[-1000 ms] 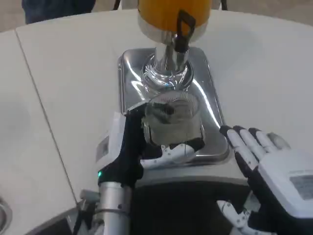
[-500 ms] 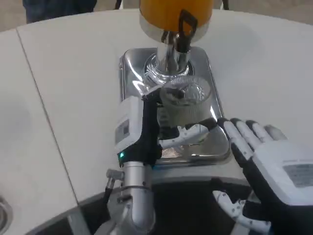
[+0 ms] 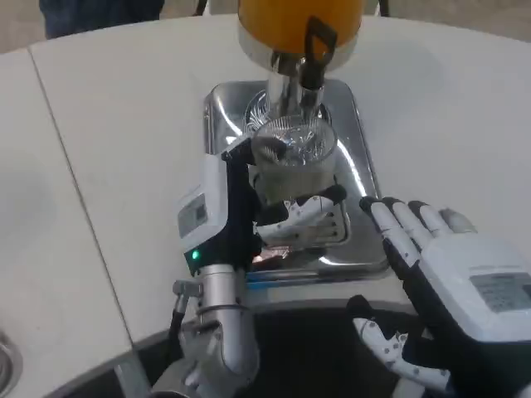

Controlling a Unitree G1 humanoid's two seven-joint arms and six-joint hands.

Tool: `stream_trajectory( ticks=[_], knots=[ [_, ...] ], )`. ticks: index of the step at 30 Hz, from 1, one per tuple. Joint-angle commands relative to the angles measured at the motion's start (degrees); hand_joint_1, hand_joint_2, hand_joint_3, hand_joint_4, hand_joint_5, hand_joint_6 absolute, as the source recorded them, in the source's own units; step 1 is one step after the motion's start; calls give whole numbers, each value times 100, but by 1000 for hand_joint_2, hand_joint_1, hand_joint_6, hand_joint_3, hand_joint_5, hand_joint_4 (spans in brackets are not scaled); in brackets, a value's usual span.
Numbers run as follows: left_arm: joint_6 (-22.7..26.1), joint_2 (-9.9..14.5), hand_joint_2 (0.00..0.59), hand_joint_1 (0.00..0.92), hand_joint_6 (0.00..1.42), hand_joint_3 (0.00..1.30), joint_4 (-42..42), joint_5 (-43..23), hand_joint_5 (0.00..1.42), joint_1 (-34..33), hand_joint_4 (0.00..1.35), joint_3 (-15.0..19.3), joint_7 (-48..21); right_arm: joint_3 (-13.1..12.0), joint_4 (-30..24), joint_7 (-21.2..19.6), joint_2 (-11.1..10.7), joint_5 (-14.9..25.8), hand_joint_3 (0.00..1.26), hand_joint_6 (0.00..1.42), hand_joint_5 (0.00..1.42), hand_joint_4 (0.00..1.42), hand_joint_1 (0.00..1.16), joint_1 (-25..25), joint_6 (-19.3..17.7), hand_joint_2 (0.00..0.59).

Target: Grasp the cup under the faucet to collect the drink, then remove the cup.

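Clear plastic cup, held by our left hand under the faucet, may slip or overflow; right hand waits, fingers spread.

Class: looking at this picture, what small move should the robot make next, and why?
Probably press the black tap lever with the right hand: the left hand holds the clear cup right under the spout, while the right hand lies open beside the tray.
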Motion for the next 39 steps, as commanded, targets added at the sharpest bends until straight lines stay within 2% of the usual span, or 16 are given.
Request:
stream_trajectory(
  ticks=[1,6,9,14,19,25,29,33,36,39],
  knots=[
    [-50,19,92,531,1140,507,32,-48,938,10,547,-52,31,-18,22,-51,11,45,0,0,0,0,317,115,14,518],
    [-141,64,80,506,1048,419,-39,-81,873,102,401,-89,-65,-89,-38,-79,10,40,0,1,0,0,314,123,26,519],
    [-181,70,76,498,1013,377,-106,-59,846,178,359,-154,-89,-114,-77,-70,13,110,0,1,0,0,312,199,24,519],
    [-206,105,66,487,935,332,-204,-81,782,230,278,-191,-148,-45,-118,-140,65,106,0,1,0,0,310,288,-29,519],
    [-277,305,59,474,858,278,-670,-37,697,510,211,-254,-273,2,-46,-250,72,184,0,2,0,0,308,289,-47,519],
    [-79,457,57,456,743,217,-1203,2,609,856,143,-283,-439,46,-29,-441,72,316,0,2,0,0,306,281,-66,517],
    [54,782,68,468,618,113,-1861,33,501,1194,56,-248,-904,30,-157,-695,113,426,0,2,0,0,303,454,-117,513],
    [237,1163,69,459,488,61,-2643,72,425,1655,12,-108,-1221,-23,-292,-1020,380,573,0,9,0,0,300,534,-20,511],
    [328,1391,64,361,427,22,-3201,52,404,1990,0,61,-1393,45,-186,-1319,464,565,0,12,0,0,299,598,-111,513],
    [526,1632,52,318,356,0,-3706,79,358,2299,0,253,-1620,155,67,-1554,489,643,0,14,0,0,300,633,-163,516]
  ],
)
